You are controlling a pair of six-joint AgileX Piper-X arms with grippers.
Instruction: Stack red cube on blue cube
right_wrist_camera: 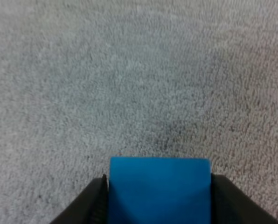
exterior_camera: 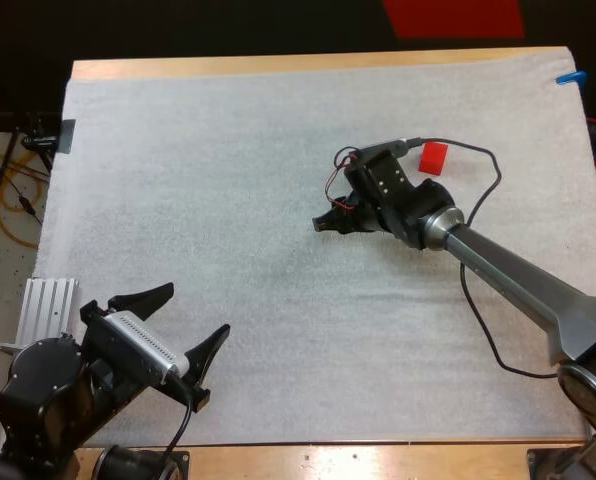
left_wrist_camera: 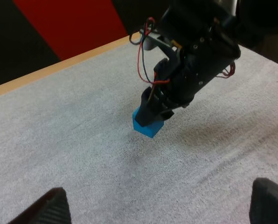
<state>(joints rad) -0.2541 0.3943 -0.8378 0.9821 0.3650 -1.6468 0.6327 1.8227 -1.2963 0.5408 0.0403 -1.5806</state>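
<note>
The red cube [exterior_camera: 433, 157] sits on the white mat right of centre, just behind my right arm's wrist. My right gripper [exterior_camera: 328, 222] points down at the middle of the mat, left of the red cube. It is shut on the blue cube [right_wrist_camera: 158, 186], with a black finger [right_wrist_camera: 96, 200] pressing on each side. From the left wrist view the blue cube [left_wrist_camera: 147, 125] hangs tilted in that gripper [left_wrist_camera: 154, 108]; whether it touches the mat is unclear. My left gripper [exterior_camera: 196, 310] is open near the mat's front left, fingers [left_wrist_camera: 52, 207] wide apart and holding nothing.
The white mat [exterior_camera: 228, 150] covers nearly the whole table. A ribbed metal block [exterior_camera: 46, 310] lies off the mat's left edge beside my left arm. A black cable [exterior_camera: 478, 290] loops over the mat along the right arm.
</note>
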